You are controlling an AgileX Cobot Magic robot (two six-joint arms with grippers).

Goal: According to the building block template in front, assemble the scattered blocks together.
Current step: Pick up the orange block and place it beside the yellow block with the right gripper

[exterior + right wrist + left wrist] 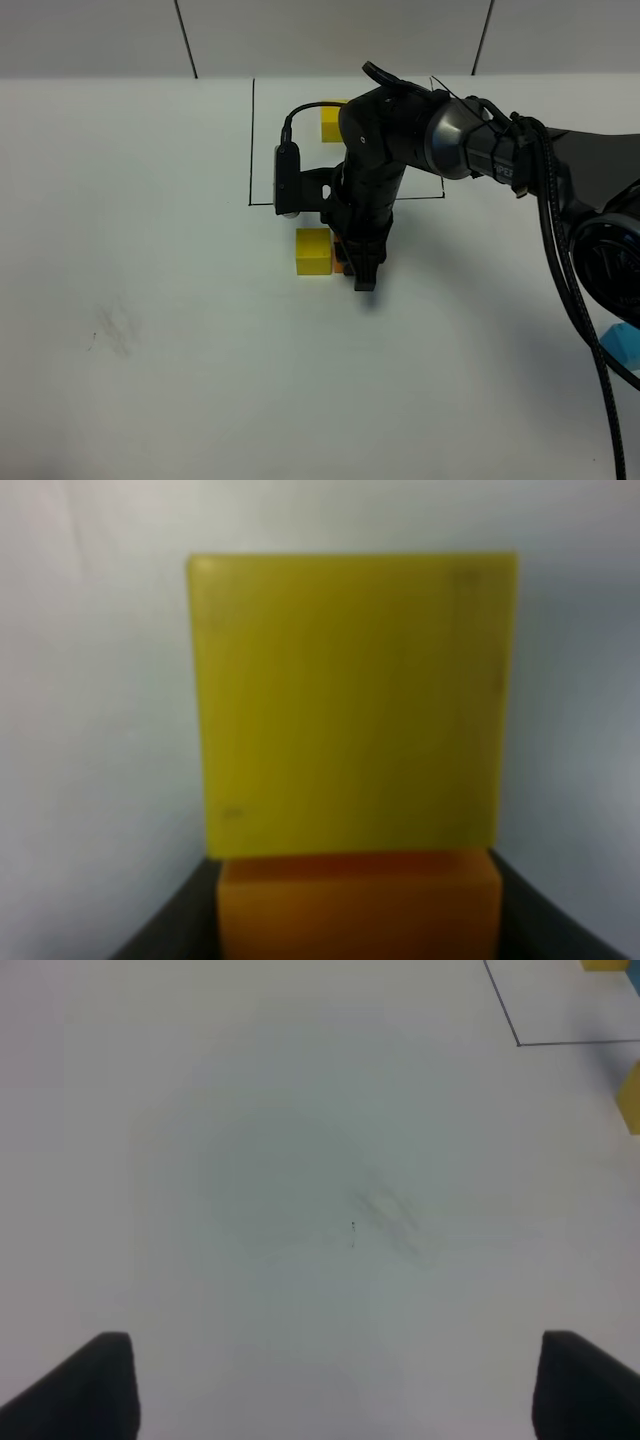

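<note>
Orange block (360, 910) sits clamped in the right pincer (362, 272), down at the white table (150, 380). Yellow block (313, 251) lies just beside the fingertips, touching the held cube. Beyond the pincer, the template (333, 122) shows only a yellow cube inside its black outline (252, 140); the arm hides the rest. Blue block (622, 343) lies well apart from the pincer, back by the arm's base. Left pincer (330, 1385) hangs released above the table.

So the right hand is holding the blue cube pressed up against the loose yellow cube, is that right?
Not quite: the cube in the right hand is the orange cube, not blue. The right wrist view shows it between the fingers, against the loose yellow cube.
</note>
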